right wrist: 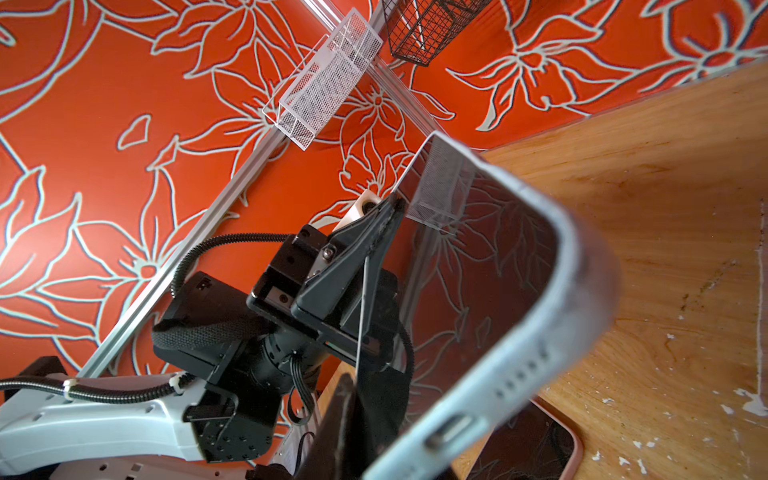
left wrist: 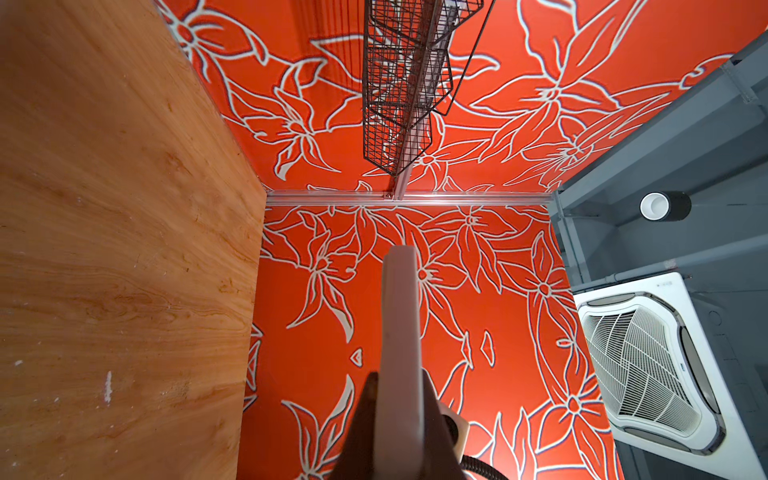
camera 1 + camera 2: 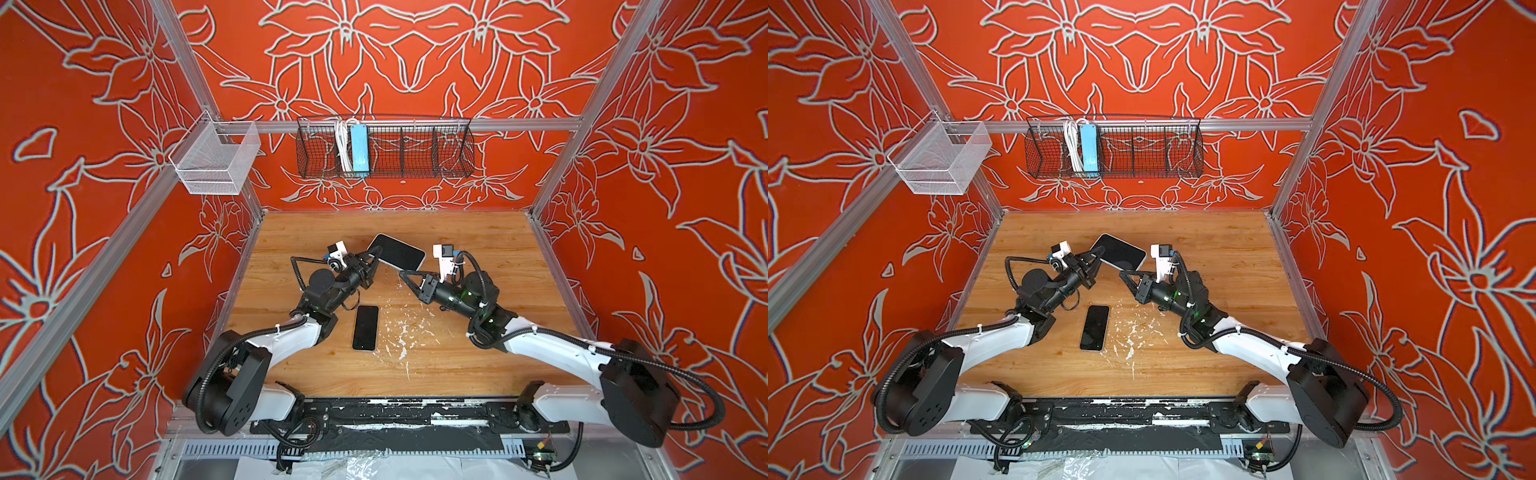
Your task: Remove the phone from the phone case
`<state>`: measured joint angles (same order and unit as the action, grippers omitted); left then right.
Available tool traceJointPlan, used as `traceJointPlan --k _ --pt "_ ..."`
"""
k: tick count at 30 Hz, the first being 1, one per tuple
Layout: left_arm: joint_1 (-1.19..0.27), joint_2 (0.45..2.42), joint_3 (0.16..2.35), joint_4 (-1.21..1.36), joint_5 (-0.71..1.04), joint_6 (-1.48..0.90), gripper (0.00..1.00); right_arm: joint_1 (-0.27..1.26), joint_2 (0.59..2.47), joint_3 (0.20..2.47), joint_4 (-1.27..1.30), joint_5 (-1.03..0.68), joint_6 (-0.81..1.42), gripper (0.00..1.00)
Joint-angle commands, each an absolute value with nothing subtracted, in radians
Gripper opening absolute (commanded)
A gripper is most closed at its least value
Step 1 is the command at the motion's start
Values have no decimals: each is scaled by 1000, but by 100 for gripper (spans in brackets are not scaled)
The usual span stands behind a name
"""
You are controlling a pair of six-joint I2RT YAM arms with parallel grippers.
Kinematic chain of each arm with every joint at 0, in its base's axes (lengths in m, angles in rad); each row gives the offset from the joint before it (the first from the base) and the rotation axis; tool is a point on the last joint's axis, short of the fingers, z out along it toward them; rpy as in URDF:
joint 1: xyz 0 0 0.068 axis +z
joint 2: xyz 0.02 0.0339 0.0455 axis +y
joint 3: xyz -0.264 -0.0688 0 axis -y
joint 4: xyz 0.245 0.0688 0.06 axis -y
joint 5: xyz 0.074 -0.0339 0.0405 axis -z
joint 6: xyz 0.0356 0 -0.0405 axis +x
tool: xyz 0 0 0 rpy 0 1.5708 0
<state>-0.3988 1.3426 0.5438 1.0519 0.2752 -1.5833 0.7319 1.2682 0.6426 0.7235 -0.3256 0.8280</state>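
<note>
Left hand (image 3: 377,251) pinches one phone (image 3: 401,252); second phone (image 3: 365,328) lies flat.

wooden table (image 3: 457,365), dark phone (image 3: 365,328) lying flat near its middle, white flecks (image 3: 403,332) just beside it

A robotics lab booth: aluminium frame (image 3: 519,124), printed walls (image 3: 685,249) (red floral), wooden bench (image 3: 457,365).

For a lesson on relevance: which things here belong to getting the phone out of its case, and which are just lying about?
Job: cased phone, held up; left gripper shut on it; right gripper at its edge.
Lying about: second phone, flat on the table; blue power strip in black wire basket; white mesh basket.
</note>
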Motion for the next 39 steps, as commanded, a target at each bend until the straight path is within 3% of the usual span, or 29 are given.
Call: traceJointPlan --k 1,15,39 --pt "-399 1292 565 1068 244 -1597 0 738 1266 654 623 -295 731 18" --pt "-414 1329 574 1130 249 -1740 0 740 1286 630 616 -246 629 17" --pt "-430 1310 610 1161 246 -1787 0 740 1320 558 673 -184 613 19"
